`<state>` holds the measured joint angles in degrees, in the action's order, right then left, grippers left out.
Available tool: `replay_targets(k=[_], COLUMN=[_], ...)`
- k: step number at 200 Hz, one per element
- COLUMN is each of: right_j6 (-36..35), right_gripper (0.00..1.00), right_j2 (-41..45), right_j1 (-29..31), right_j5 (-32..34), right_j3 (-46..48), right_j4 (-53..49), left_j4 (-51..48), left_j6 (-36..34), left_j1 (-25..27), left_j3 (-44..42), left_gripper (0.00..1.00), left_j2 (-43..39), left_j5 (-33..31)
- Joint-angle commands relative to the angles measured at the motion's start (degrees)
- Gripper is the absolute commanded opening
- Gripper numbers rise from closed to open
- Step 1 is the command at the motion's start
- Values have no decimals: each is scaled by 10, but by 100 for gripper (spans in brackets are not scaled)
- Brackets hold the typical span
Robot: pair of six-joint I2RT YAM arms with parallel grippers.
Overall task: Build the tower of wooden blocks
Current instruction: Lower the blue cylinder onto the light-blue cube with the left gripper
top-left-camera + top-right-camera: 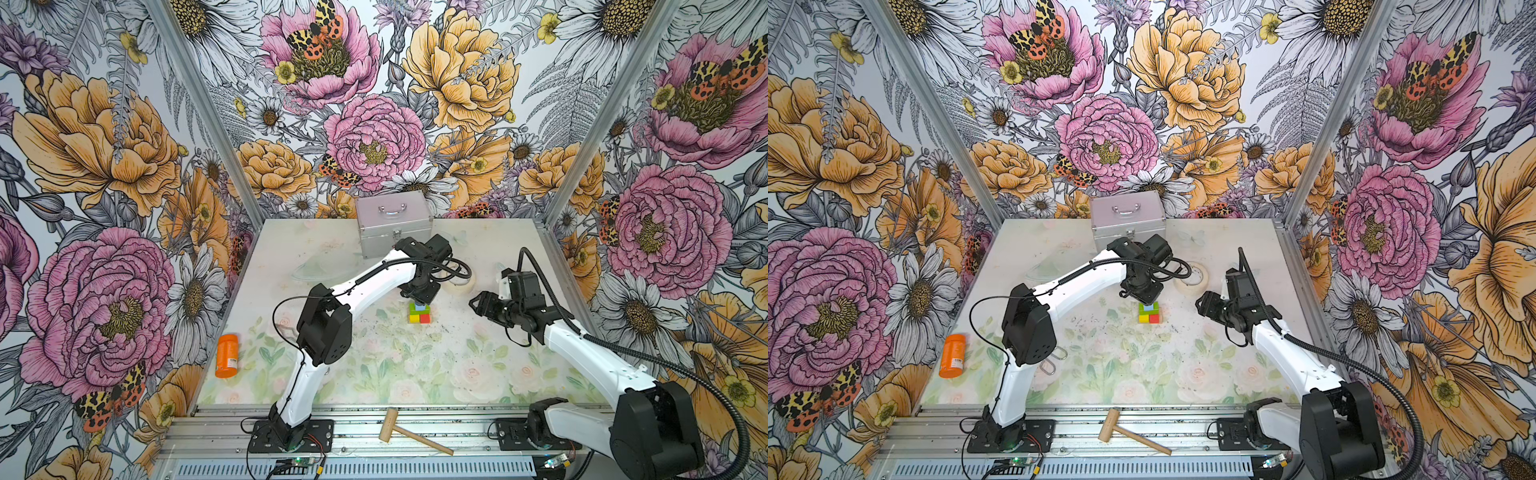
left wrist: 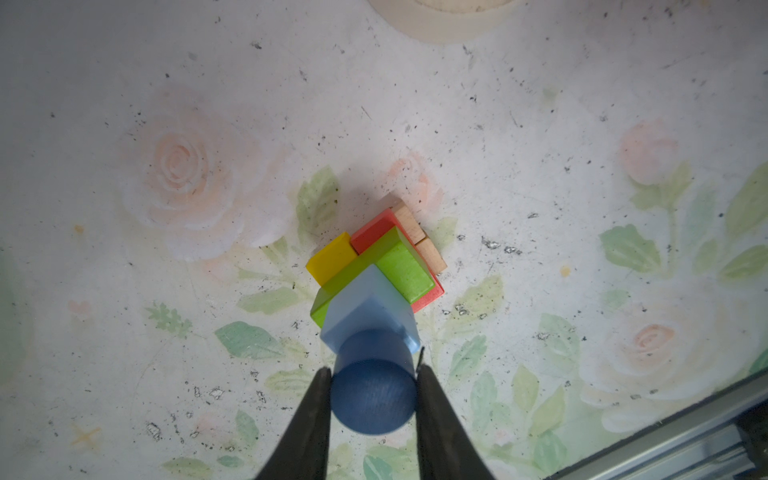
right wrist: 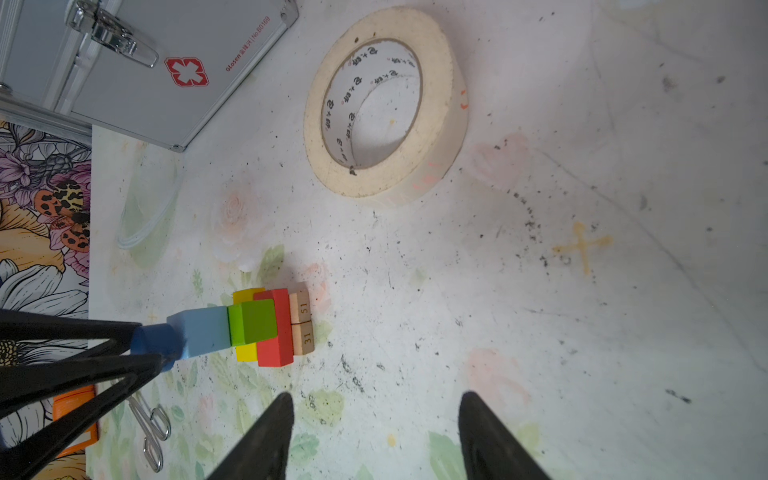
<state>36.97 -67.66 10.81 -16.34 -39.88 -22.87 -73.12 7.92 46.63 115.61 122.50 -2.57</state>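
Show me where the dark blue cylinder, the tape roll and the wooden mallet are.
dark blue cylinder [image 2: 374, 395]: left wrist view, on its round top face.
tape roll [image 3: 438, 83]: right wrist view, on its flat ring face.
wooden mallet [image 1: 388, 425]: in a top view, on its head.

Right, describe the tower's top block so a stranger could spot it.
In front of the silver first-aid case stands a small multicoloured tower. Its top piece is the dark blue cylinder, on the light blue cube and gripped by the left end effector: the only round piece in it.

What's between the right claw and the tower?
Nothing, only bare table between right claw and tower; shows in both top views and the right wrist view.
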Motion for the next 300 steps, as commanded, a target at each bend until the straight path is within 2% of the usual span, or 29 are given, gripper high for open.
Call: replay_targets(k=[1, 300], right_j6=[-6, -5], right_gripper=[65, 65], right_j2=[6, 9], right_j1=[-3, -6], right_j5=[-5, -6], right_j3=[1, 4], right_j4=[15, 15], left_j4=[0, 1], left_j6=[-4, 1], left_j1=[-6, -8], left_j3=[17, 25], left_gripper=[29, 41], left_j2=[10, 17], left_j5=[-13, -18])
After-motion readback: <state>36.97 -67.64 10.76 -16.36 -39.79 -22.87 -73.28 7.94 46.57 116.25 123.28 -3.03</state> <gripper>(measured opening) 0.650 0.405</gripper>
